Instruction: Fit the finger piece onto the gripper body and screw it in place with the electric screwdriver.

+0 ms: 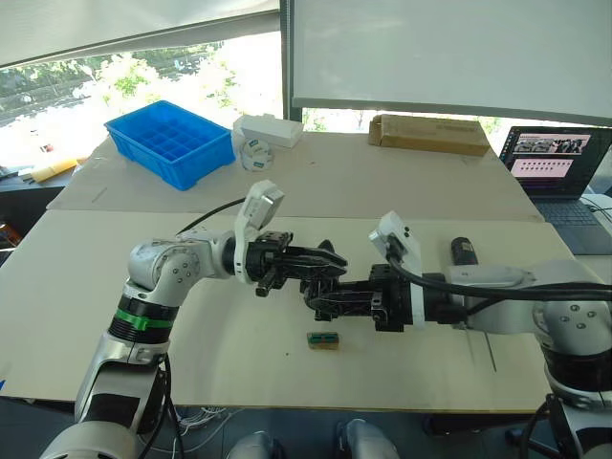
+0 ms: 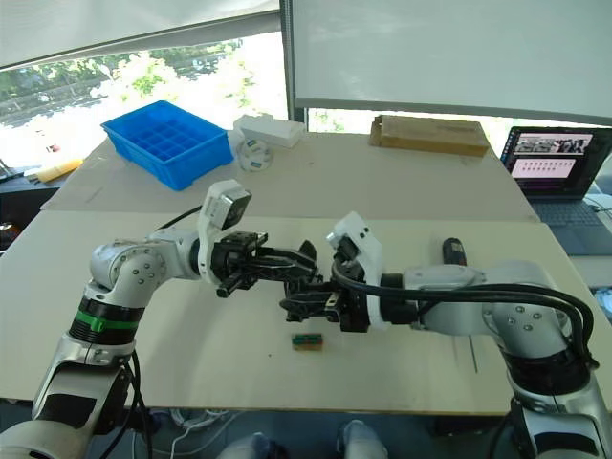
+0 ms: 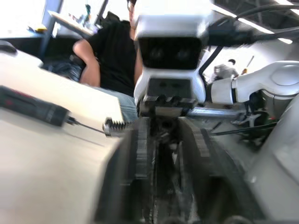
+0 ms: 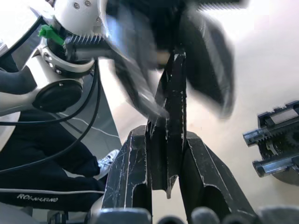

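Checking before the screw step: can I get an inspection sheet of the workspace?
Surface: table, tan, flat.
Job's things: gripper body clamped in the right gripper jaws; finger piece fitted on the gripper body; screwdriver lying behind the right arm.
Clutter: green block, blue tray, white box, tape roll, cardboard box, laptop.
Grippers: left gripper meets the right mid-table.
Cables: black cable by the left arm.
Surroundings: blinds; person nearby.

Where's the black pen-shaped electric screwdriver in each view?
Left eye: electric screwdriver on the table behind the right forearm.
Right eye: screwdriver, same spot.
Left wrist: lying on the table, bit toward the landmark.
Landmark: white camera housing on the right wrist.
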Action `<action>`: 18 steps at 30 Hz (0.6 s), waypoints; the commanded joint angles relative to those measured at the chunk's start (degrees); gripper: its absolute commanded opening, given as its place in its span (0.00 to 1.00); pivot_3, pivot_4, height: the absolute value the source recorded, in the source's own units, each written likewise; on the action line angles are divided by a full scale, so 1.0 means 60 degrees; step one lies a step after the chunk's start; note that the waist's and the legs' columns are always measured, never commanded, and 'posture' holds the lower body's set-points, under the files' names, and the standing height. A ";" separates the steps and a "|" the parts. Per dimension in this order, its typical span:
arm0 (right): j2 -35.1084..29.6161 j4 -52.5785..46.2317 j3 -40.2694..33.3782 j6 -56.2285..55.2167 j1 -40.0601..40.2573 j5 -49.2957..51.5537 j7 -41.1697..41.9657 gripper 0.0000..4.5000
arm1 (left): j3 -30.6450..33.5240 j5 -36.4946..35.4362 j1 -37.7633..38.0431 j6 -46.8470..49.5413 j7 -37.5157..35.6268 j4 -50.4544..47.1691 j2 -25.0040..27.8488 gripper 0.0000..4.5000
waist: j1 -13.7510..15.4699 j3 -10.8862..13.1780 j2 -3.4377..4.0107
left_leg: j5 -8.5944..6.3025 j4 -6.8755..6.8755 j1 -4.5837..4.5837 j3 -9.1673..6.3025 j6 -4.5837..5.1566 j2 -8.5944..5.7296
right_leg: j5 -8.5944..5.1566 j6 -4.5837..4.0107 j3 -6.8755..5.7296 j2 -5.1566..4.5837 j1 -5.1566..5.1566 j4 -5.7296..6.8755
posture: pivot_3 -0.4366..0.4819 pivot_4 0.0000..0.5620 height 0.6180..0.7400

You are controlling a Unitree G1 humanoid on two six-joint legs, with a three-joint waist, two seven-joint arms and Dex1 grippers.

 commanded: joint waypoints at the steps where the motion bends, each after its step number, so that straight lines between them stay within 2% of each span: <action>1: -0.0204 -0.0796 -0.0944 -0.0813 0.0518 -0.0244 0.0936 0.09 | 0.0402 0.0760 0.0165 -0.1523 -0.0662 0.0111 0.0385 0.72 | 0.0005 0.0000 0.0000 | 0.0000 -0.0001 0.0000 0.0001 0.0000 0.0000 | 0.0000 0.0000 -0.0001 -0.0001 0.0000 -0.0001 | 0.48 0.27 1.00; 3: -0.0104 -0.0909 -0.1348 -0.1362 0.1161 -0.0823 0.1382 0.09 | 0.0096 0.2123 0.0479 -0.3730 -0.2055 0.0912 0.1213 0.97 | -0.0015 0.0000 0.0000 | 0.0000 -0.0002 -0.0001 -0.0001 -0.0001 0.0002 | 0.0000 0.0000 -0.0021 0.0006 -0.0002 -0.0002 | 0.48 0.27 1.00; 4: -0.0105 -0.0933 -0.1416 -0.1515 0.1356 -0.1091 0.1547 0.09 | -0.0016 0.2527 0.0569 -0.4426 -0.2527 0.1194 0.1452 1.00 | -0.0033 0.0000 0.0001 | 0.0000 0.0000 0.0004 0.0009 -0.0001 0.0005 | 0.0000 0.0000 -0.0028 0.0013 -0.0003 0.0000 | 0.48 0.27 1.00; 6: 0.0031 -0.1203 -0.1597 -0.2408 0.1955 -0.2234 0.2599 0.09 | -0.0116 0.3220 0.0737 -0.5685 -0.2991 0.2087 0.1754 1.00 | -0.0019 0.0000 0.0001 | -0.0001 -0.0007 0.0016 0.0020 -0.0003 0.0009 | -0.0001 -0.0002 -0.0025 0.0019 0.0000 -0.0002 | 0.48 0.27 1.00; 11: 0.0191 -0.1198 -0.1140 -0.3998 0.2725 -0.4763 0.4137 0.09 | -0.0042 0.4459 0.1059 -0.8228 -0.2952 0.4172 0.1375 1.00 | 0.0085 0.0000 0.0000 | -0.0003 0.0003 -0.0007 0.0015 0.0003 0.0004 | -0.0001 0.0005 -0.0031 0.0006 -0.0007 -0.0011 | 0.48 0.27 1.00; 14: 0.0381 -0.1052 -0.0847 -0.4967 0.2915 -0.5917 0.5012 0.09 | -0.0217 0.5276 0.1043 -0.9525 -0.2479 0.5559 0.0764 1.00 | 0.0154 0.0000 0.0000 | -0.0009 0.0012 -0.0018 0.0014 0.0015 0.0000 | 0.0003 0.0009 -0.0040 0.0000 -0.0010 -0.0017 | 0.48 0.27 1.00; 18: 0.0572 -0.1041 -0.0800 -0.5228 0.2891 -0.6329 0.5384 0.09 | -0.0388 0.5861 0.0752 -1.0194 -0.2036 0.6656 -0.0166 1.00 | 0.0204 0.0001 -0.0003 | -0.0013 0.0022 -0.0027 0.0011 0.0022 -0.0002 | 0.0005 0.0011 -0.0047 0.0000 -0.0011 -0.0018 | 0.48 0.27 1.00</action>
